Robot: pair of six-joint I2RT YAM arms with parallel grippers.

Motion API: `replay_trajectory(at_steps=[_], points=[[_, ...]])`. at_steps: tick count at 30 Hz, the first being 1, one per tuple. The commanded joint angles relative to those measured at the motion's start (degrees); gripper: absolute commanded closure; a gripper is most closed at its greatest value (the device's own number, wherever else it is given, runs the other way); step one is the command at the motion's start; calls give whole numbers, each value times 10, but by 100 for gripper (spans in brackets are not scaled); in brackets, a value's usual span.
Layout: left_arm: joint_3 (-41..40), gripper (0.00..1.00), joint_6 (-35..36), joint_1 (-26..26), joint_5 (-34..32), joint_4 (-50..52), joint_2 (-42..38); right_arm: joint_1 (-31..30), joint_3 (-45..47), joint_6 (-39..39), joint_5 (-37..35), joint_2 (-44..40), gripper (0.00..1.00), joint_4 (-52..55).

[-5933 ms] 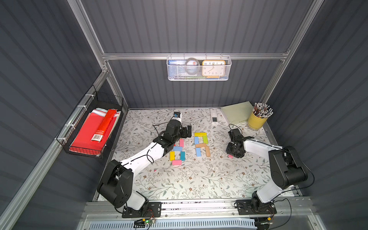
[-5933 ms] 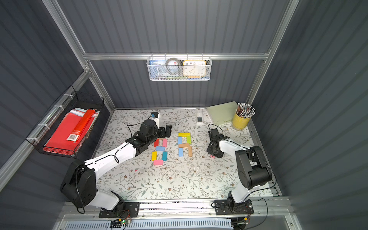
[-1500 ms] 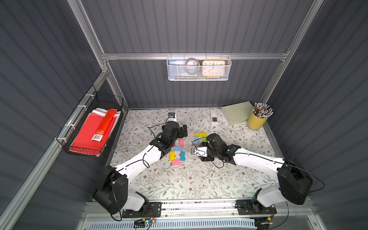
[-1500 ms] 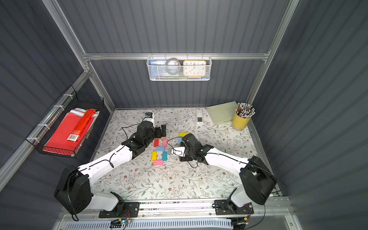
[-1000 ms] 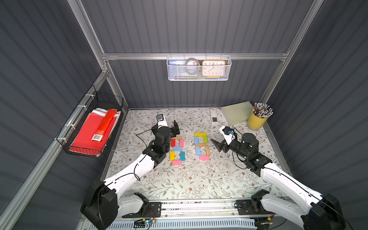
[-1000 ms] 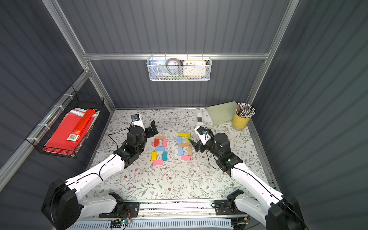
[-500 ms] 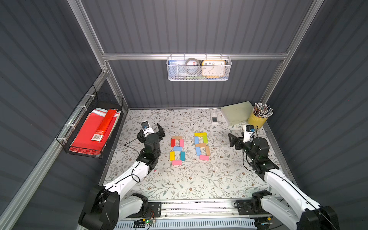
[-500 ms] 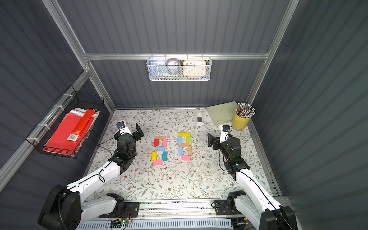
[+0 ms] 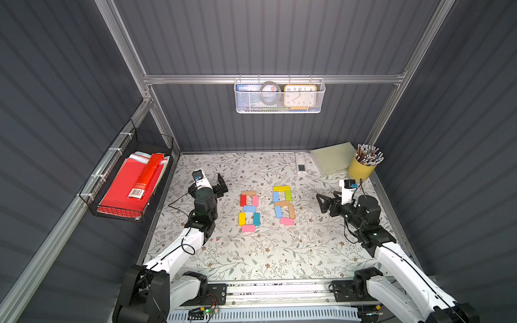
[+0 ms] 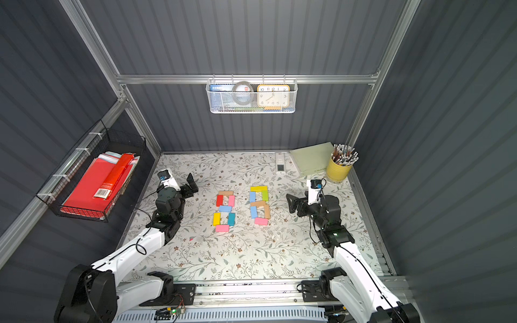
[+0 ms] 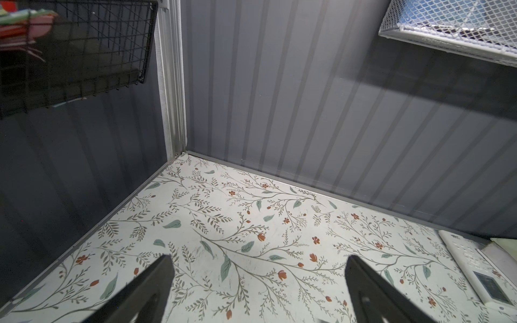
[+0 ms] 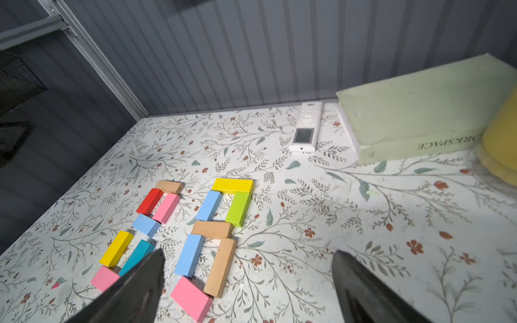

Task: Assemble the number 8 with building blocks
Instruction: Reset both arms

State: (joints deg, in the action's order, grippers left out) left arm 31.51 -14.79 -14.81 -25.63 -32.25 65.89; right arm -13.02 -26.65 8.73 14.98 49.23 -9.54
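Observation:
Two figures of the number 8, each made of several building blocks, lie flat side by side mid-table. The left one (image 9: 249, 208) has tan, red, pink, light blue, yellow and teal blocks. The right one (image 9: 281, 203) has yellow, light blue, green, tan and pink blocks. Both show in the right wrist view, left figure (image 12: 145, 224) and right figure (image 12: 211, 229). My left gripper (image 9: 216, 186) is open and empty, left of the figures, over bare table (image 11: 258, 268). My right gripper (image 9: 323, 204) is open and empty, right of them (image 12: 249, 257).
A white remote (image 9: 301, 165), a pale green book (image 9: 333, 162) and a yellow pencil cup (image 9: 361, 169) stand at the back right. A black wire basket (image 9: 156, 139) with red folders hangs on the left wall. A white mesh basket (image 9: 279, 107) hangs on the back wall.
The right arm left a pink block at the bottom of the right figure, then drew back to the right with its jaws open. The left arm drew back to the left, still open.

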Motion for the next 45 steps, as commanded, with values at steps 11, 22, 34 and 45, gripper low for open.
replay_trajectory(at_steps=[11,22,34,45], points=[[-21,1,51,25,-70,-145,93,42,13,9,-251,127,1,-165],[-80,1,74,71,-43,-341,178,110,117,-47,-177,248,1,-444],[-112,1,96,93,24,-490,253,130,146,-92,-113,400,1,-681],[-125,1,105,113,93,-567,312,130,122,-86,-130,376,1,-592]])
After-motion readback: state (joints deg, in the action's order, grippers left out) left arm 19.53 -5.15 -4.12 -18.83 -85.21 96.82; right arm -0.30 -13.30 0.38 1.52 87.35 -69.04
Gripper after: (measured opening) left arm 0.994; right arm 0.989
